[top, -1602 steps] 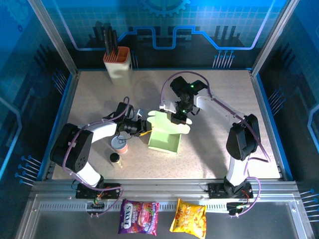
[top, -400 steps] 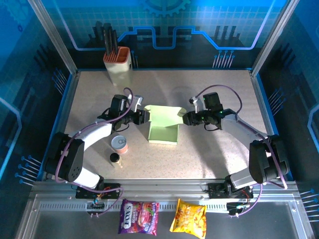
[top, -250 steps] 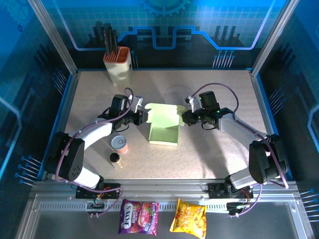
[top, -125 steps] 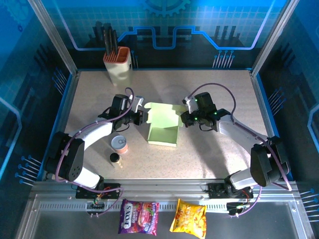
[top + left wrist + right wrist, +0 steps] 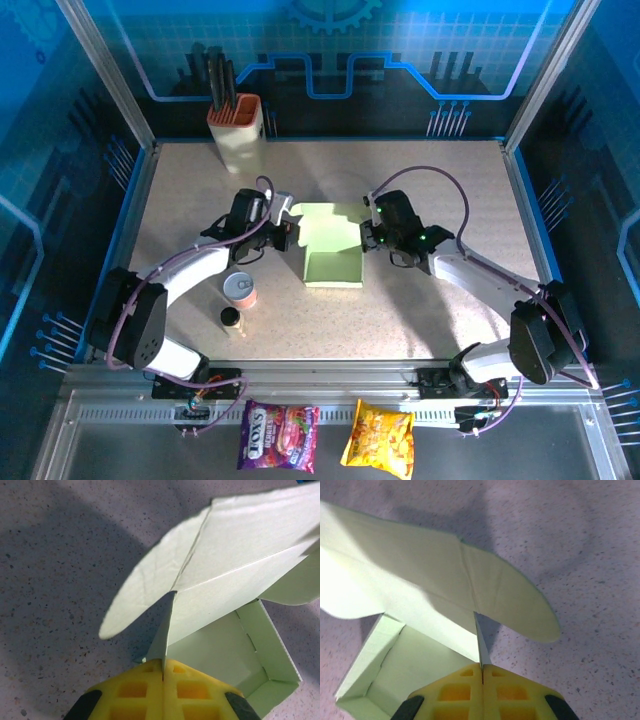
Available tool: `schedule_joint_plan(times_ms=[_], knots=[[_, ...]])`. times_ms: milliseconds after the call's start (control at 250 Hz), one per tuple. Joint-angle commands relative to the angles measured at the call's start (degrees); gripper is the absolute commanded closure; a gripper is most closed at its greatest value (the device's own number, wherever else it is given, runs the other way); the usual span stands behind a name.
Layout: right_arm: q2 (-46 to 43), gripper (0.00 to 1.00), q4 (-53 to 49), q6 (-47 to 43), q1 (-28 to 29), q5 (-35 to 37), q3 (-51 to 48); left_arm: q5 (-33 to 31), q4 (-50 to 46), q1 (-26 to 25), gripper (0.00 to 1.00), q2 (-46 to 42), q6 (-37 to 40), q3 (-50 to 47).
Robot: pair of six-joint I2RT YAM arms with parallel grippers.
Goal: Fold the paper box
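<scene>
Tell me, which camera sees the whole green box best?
The top camera: the whole paper box sits there between the left pincer and right pincer. Each wrist camera sees a close-up piece: a rounded flap, one inside corner, and the lid's side flap its pincer pinches.

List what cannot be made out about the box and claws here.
- Top view: far wall of the paper box, hidden under its raised lid.
- Left wrist: left claw cut off by the bottom edge.
- Right wrist: right claw likewise cut off.
- Top view: can label, too small.

Can (image 5: 240,291) left of paper box (image 5: 333,250) (near).
</scene>
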Motion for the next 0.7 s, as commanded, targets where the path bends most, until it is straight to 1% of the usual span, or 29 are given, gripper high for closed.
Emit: schedule_joint_plan(times_ms=[0,184,360,695], knots=[[-1.72,1.0,5.91,5.52,2.1,7.92,-1.6,-2.89,3.35,-0.77,0.96,-2.22,-1.82,0.3],[2.15,1.0,7.81,9.18,3.88,13.44,0.14,-4.62,6.76,-2.08,0.98,-1.13,-2.87,0.76],[6.01,1.0,10.6,12.03,5.65,21.24,1.82,-5.65,10.98,-3.08,0.97,1.49,-3.31,1.35],[11.72,1.0,16.97,11.64,7.06,25.16,2.88,-8.23,17.12,-3.85,0.96,7.22,-2.17,2.86]])
